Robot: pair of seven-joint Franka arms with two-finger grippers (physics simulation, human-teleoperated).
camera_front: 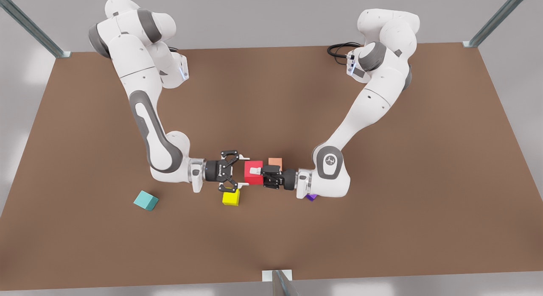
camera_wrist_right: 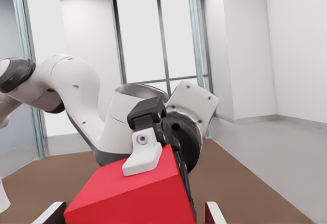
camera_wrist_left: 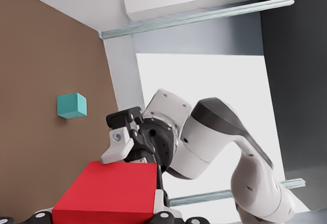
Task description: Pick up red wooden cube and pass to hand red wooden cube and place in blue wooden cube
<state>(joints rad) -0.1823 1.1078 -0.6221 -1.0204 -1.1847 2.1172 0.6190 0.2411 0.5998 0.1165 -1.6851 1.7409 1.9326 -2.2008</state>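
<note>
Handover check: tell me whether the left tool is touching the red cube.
Touching. The right wrist view shows the left tool's white finger lying flat on the red wooden cube; the front view agrees.

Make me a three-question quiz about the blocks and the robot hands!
1. Where is the blue wooden cube?
A. in a gripper
B. on the table, at the front view's left
C. on top of the yellow cube

2. How many cubes are there?
A. three
B. four
C. five

3. Which gripper is shut on the red wooden cube?
A. the left gripper
B. the right gripper
C. neither

Answers: B, because it lies alone on the table, apart from both arms. C, counting the red, blue, yellow cube, pale orange cube and purple cube. A, because the left gripper's fingers clamp the cube, while the right gripper is open at its other end.
</note>
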